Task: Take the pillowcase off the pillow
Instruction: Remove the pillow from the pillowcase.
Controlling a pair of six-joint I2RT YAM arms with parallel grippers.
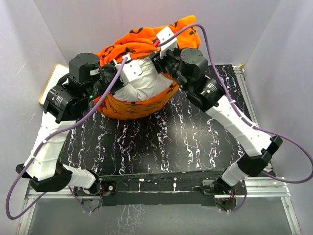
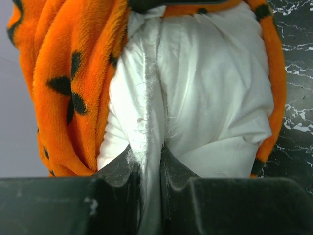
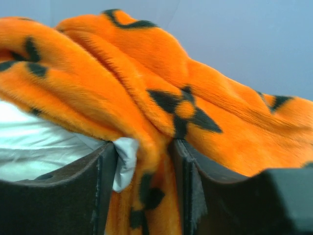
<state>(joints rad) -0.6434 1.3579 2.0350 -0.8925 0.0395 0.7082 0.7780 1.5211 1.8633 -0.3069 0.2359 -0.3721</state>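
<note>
1. At the far left, a wood-framed board (image 1: 50,78) lies on the table's edge, partly hidden behind the left arm.
2. The left gripper (image 2: 150,161) is clenched on a raised fold of the pillow (image 2: 210,98). In the left wrist view the white fabric is pinched tight between both dark fingers (image 2: 117,171), with frayed threads at the seam.
3. The pillow is held up above the back middle of the black marbled table (image 1: 161,142), between the two arms. Its white middle is bare and bulges out toward the near side.
4. The pillowcase (image 1: 128,47) is bunched in a heap over the pillow's far top. A band of it also wraps under the pillow's near edge, above the tabletop. In the left wrist view, orange plush borders the white on both sides.
5. The right gripper (image 3: 144,156) reaches in from the right at the top of the heap. It is part open around a thick fold of the pillowcase: orange plush fills the gap and presses against both fingers (image 3: 188,171), with a small tuft of white beside the left one.
</note>
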